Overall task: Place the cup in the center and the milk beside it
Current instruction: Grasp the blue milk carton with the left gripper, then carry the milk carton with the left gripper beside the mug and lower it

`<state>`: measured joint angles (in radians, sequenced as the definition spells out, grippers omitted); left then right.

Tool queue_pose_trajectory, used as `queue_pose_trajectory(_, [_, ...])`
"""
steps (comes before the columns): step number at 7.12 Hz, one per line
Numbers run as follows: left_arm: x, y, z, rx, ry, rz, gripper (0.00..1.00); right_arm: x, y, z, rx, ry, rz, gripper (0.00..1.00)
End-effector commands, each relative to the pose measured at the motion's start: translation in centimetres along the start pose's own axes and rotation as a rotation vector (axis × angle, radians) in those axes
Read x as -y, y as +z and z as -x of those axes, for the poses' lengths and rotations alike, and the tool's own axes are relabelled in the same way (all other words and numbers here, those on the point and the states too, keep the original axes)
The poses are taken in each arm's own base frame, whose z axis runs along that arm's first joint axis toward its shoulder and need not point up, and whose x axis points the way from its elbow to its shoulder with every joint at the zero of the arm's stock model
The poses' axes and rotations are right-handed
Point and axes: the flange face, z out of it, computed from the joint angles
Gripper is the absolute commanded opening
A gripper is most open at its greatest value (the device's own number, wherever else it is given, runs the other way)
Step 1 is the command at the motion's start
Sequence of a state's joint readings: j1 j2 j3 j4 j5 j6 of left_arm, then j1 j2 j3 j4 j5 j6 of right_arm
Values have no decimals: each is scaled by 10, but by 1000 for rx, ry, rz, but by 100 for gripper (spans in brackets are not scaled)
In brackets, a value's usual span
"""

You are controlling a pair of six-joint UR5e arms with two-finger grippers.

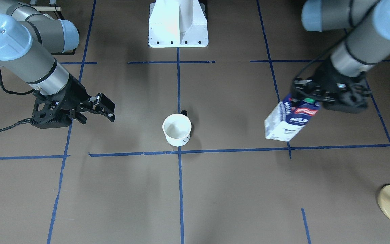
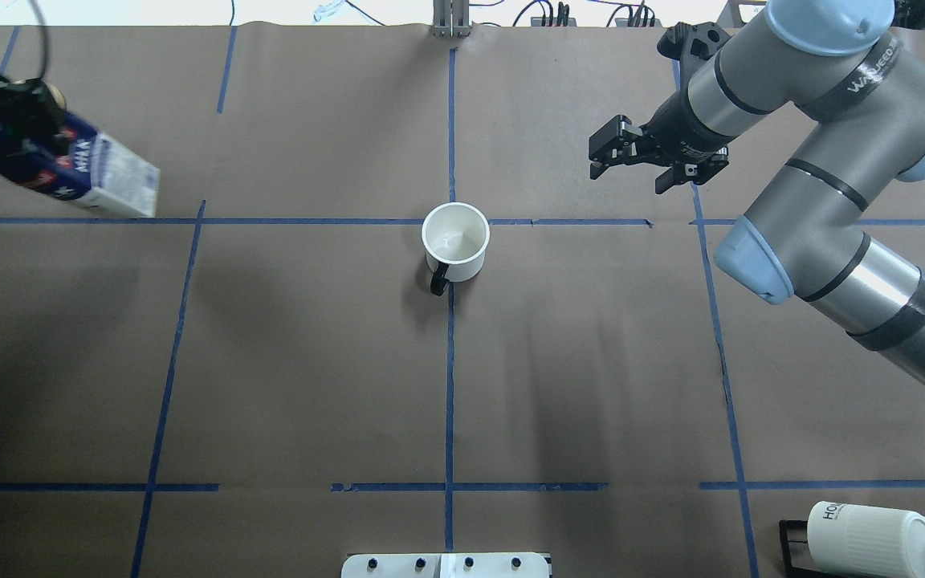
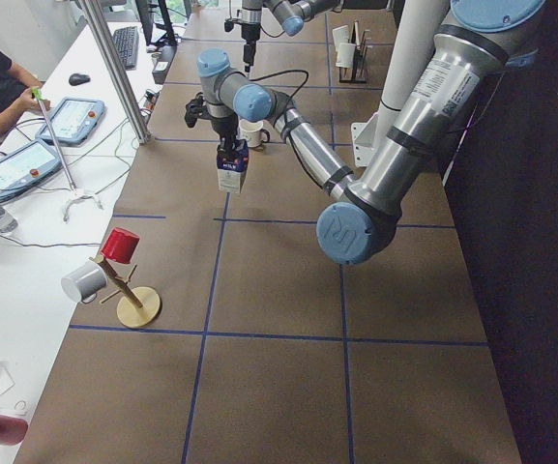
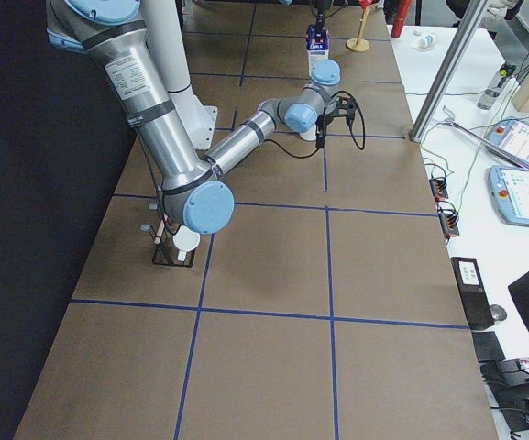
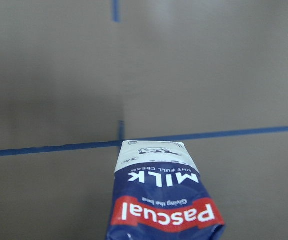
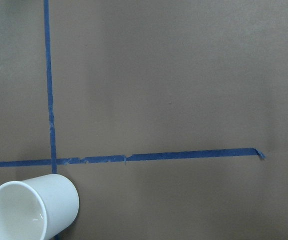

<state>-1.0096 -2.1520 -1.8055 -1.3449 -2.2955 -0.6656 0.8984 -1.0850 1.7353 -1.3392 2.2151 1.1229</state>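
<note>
Milk [image 1: 291,118] aloft, long axis vertical (top end up)

The milk carton [image 5: 166,200], seen upside down in the left wrist view, bears a red band reading "Pascual" with small "Giving the best" beside it; white "MILK" and "UHT FULL CREAM" on blue; a ribbed white mug [image 2: 872,538] shows "HO"; lettering on the right arm [image 2: 872,68] perhaps begins "WA", otherwise too blurred.
</note>
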Motion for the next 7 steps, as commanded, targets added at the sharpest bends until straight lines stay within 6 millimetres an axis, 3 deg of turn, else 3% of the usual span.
queue_pose_trajectory(1, [14,37,-92,26,-18,18,0,-1,0,-2,-4,2,-4,100])
queue_pose_trajectory(2, [18,54,-121,27,-17,42,0,-1,2,-4,-8,4,-3,100])
queue_pose_trajectory(3, [36,60,-150,33,-44,56,0,-4,7,-3,-12,-1,2,100])
queue_pose_trajectory(4, [30,73,-173,24,-63,73,0,-6,10,-2,-17,-4,-2,100])
queue_pose_trajectory(7, [35,101,-190,26,-84,49,8,-11,18,2,-23,-12,-4,100])
